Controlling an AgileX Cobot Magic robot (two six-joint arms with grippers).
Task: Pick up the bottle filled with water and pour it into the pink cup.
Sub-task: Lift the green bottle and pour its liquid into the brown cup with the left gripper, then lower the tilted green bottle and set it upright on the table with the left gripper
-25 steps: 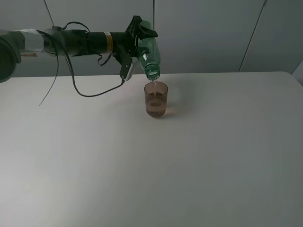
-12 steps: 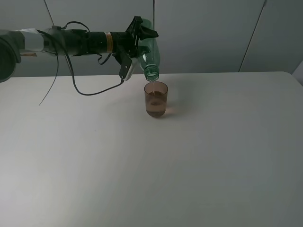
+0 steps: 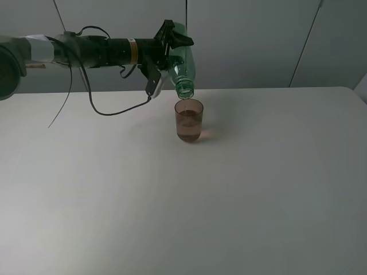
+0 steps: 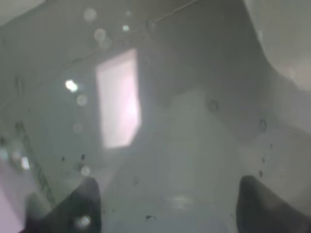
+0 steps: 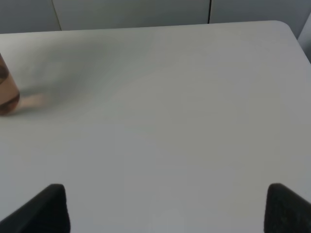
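The green bottle (image 3: 182, 62) hangs tilted, neck down, its open mouth just above the rim of the pink cup (image 3: 188, 120). My left gripper (image 3: 169, 60) is shut on the bottle's body, reaching in from the left at the back of the table. The cup stands upright with liquid in it. In the left wrist view the bottle (image 4: 160, 121) fills the picture as a blur between the left gripper (image 4: 170, 208) fingertips. In the right wrist view my right gripper (image 5: 167, 208) is open over bare table, with the pink cup (image 5: 6, 92) at the picture's edge.
The white table (image 3: 172, 200) spreads wide in front of the cup. A black cable (image 3: 114, 112) loops down from the left arm to the left of the cup. A grey wall stands behind the table.
The bottle has tipped back very slightly and its mouth sits about as high as before. The thin stream seen a second ago no longer shows. The left arm barely moved.
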